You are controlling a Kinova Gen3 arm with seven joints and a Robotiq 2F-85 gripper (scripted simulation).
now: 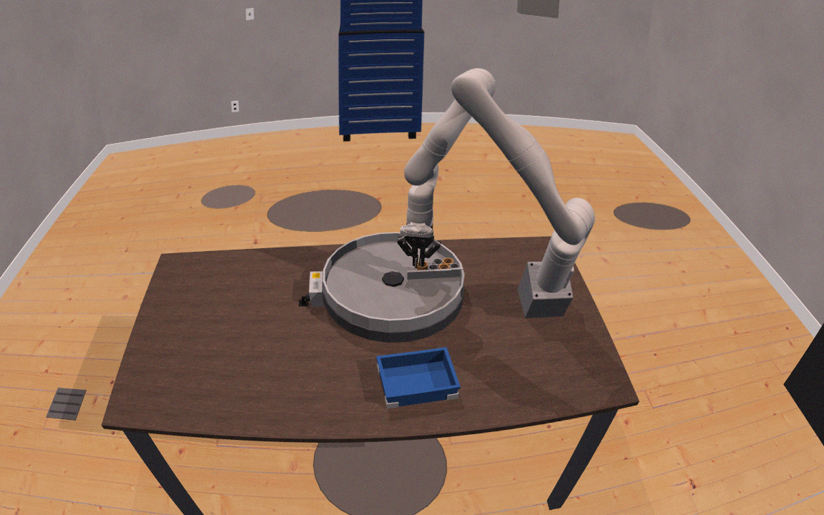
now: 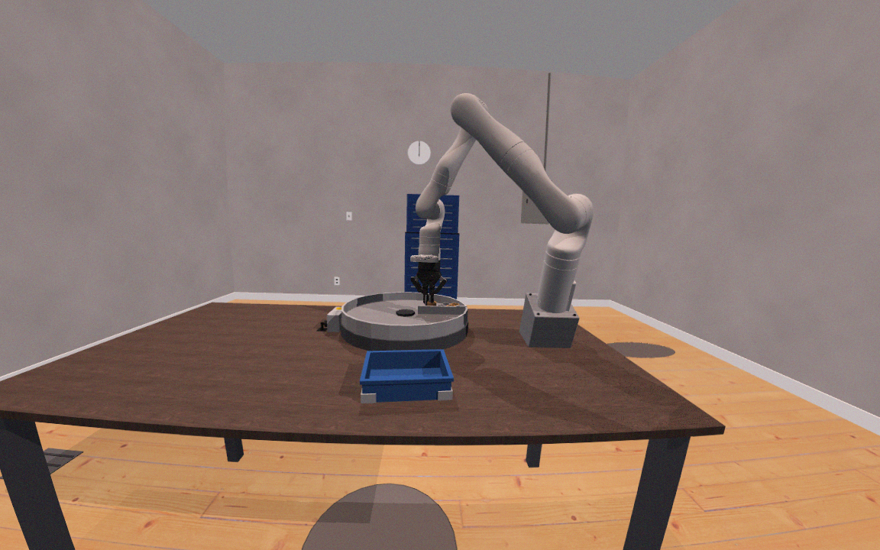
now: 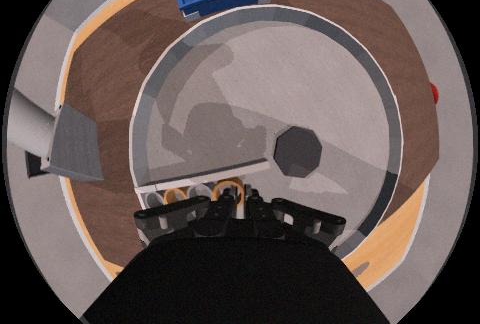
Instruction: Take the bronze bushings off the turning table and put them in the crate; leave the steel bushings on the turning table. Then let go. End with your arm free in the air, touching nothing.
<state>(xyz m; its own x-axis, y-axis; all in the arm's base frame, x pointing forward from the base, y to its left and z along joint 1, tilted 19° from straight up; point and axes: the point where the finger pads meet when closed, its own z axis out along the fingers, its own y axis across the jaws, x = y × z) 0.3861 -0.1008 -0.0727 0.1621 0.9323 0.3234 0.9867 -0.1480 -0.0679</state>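
My gripper (image 1: pixel 418 263) (image 2: pixel 428 301) (image 3: pixel 240 192) is shut on the wall of a bronze bushing (image 1: pixel 423 265) (image 2: pixel 431 304) (image 3: pixel 227 182), one finger inside the ring and one outside. The bushing is slightly raised above the turning table (image 1: pixel 395 318) (image 2: pixel 402 334) (image 3: pixel 140 129). Beside it, along the divider, lie a steel bushing (image 3: pixel 201 185), another bronze bushing (image 3: pixel 175 190) and a steel bushing (image 3: pixel 153 195). The top view shows a further bronze bushing (image 1: pixel 448 260) behind them. My fingers hide part of the group in the wrist view. The blue crate (image 1: pixel 418 388) (image 2: pixel 406 389) (image 3: pixel 220 2) looks empty.
A low straight divider (image 1: pixel 434 275) (image 2: pixel 440 310) (image 3: pixel 210 174) stands in front of the bushings. A dark hub (image 1: pixel 393 278) (image 2: pixel 405 312) (image 3: pixel 298 151) sits at the turning table's centre. The raised rim runs all round. A small control box (image 1: pixel 315 289) is at its left.
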